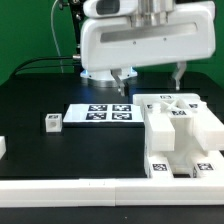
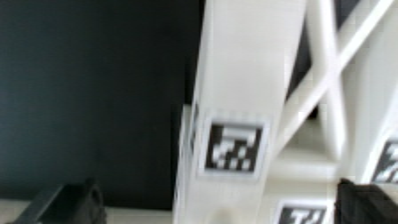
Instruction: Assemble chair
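Note:
The partly built chair [image 1: 181, 135], made of white blocky pieces with black-and-white tags, stands on the black table at the exterior view's right. My gripper [image 1: 150, 79] hangs just above its back edge, open, with one dark finger [image 1: 122, 83] off to the chair's left and the other over its right side. In the wrist view an upright white bar with a tag [image 2: 235, 142] runs between my fingertips [image 2: 71, 203]. My gripper [image 2: 217, 206] stands wide around it, and black table shows between one fingertip and the bar. A loose small tagged cube [image 1: 52, 122] lies apart on the exterior view's left.
The marker board [image 1: 100, 113] lies flat in the middle of the table, left of the chair. A long plain white rail [image 1: 90, 196] runs along the front edge. Another white piece [image 1: 2, 147] peeks in at the exterior view's left edge.

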